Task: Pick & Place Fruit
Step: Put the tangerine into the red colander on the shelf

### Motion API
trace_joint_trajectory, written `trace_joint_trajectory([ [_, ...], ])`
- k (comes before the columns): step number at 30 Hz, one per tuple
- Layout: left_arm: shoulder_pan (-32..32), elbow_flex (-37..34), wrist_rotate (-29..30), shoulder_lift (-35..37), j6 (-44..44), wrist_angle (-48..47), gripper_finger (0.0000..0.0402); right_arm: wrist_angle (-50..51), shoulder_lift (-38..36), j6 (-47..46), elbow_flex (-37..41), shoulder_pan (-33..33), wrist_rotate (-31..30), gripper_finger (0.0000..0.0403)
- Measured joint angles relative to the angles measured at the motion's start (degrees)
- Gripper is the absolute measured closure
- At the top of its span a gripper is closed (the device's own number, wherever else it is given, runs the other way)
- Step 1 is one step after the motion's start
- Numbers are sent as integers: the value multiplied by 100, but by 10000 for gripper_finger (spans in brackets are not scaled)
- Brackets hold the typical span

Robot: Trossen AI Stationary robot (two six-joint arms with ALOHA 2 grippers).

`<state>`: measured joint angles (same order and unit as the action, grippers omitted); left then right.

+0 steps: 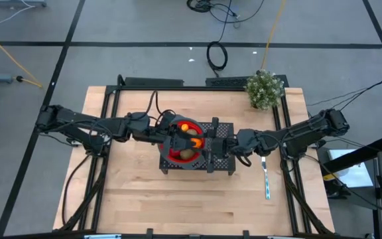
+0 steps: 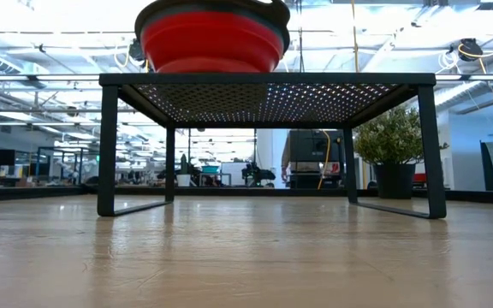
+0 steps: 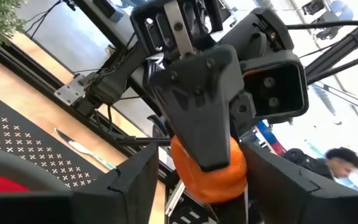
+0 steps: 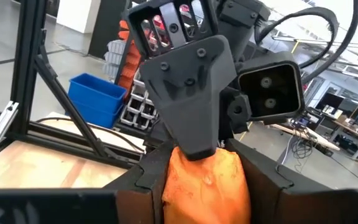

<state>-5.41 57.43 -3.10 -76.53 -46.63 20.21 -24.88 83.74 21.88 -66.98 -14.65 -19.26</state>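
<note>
A grey taped floor surrounded the pale wooden tabletop, where from above a black mesh rack carried a red bowl holding brown fruit, with the left gripper and right gripper meeting over it around an orange fruit; a potted plant and a utensil sat aside. At table height, the bowl atop the rack and the potted plant behind it showed, no arms. Through the left wrist, the orange fruit sat between the right arm's fingers, the left fingers parted around it, seemingly not yet clamped. Through the right wrist, the right fingers pinched the fruit, the left gripper facing it. It looked light, soft and rounded, probably slippery plastic; gripping across its middle seemed safest. Both arms reached inward, wrists level, facing each other.
</note>
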Motion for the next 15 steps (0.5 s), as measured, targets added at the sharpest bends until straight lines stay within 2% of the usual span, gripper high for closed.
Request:
trace_joint_trajectory([
  [15, 92, 0, -133, 4, -70, 6, 275, 67, -2, -16, 0, 41, -31, 265],
])
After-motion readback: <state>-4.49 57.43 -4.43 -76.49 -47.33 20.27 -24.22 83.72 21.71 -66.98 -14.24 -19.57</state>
